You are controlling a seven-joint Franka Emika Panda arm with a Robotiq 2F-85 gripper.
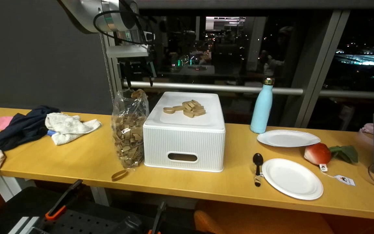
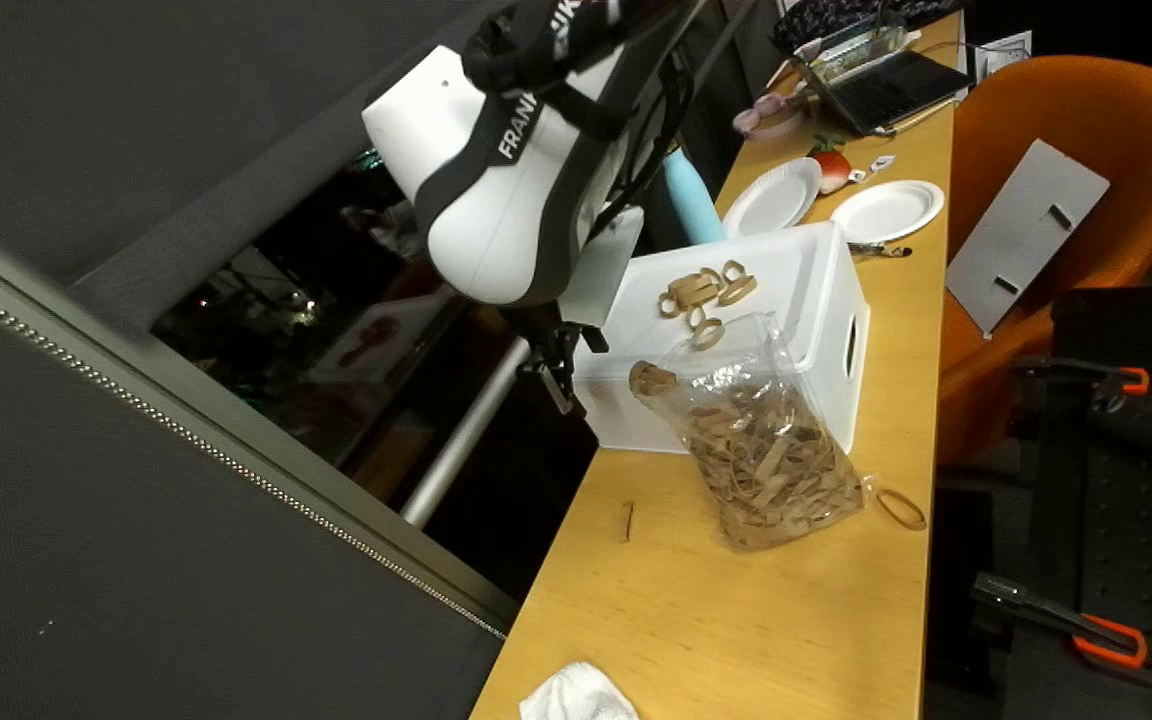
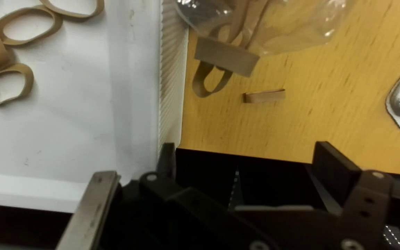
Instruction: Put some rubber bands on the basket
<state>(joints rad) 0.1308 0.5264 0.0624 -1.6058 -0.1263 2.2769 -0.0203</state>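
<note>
Gripper (image 1: 140,83) hung upper left of center in an exterior view, higher in the frame than the clear plastic bag (image 1: 124,104); apart from it. Jaws spread wide: two fingers (image 3: 335,172) stood well away from each other along the bottom of the wrist view. Bag stood left of center in an exterior view, stuffed with tan rubber bands (image 1: 128,139), just beside the white basket (image 1: 183,141); couldn't tell if touching. Basket sat mid-frame on the wooden table (image 1: 76,162), ribbed walls, handle slot toward the camera. Loose pile of bands (image 1: 189,113) lay on its flat top. More bands (image 3: 227,56) stuck out of the bag mouth, upper middle of the wrist view; single band (image 3: 264,96) lay on the table, just below and right of them there. Another band (image 1: 119,178) lay lower left in an exterior view, near the table's front edge. Right half of an exterior view: upright blue bottle (image 1: 261,109), two white plates (image 1: 292,178), dark spoon (image 1: 257,159) just beside the nearer one. White cloth (image 1: 68,126) and navy cloth (image 1: 21,126) lay at left.
</note>
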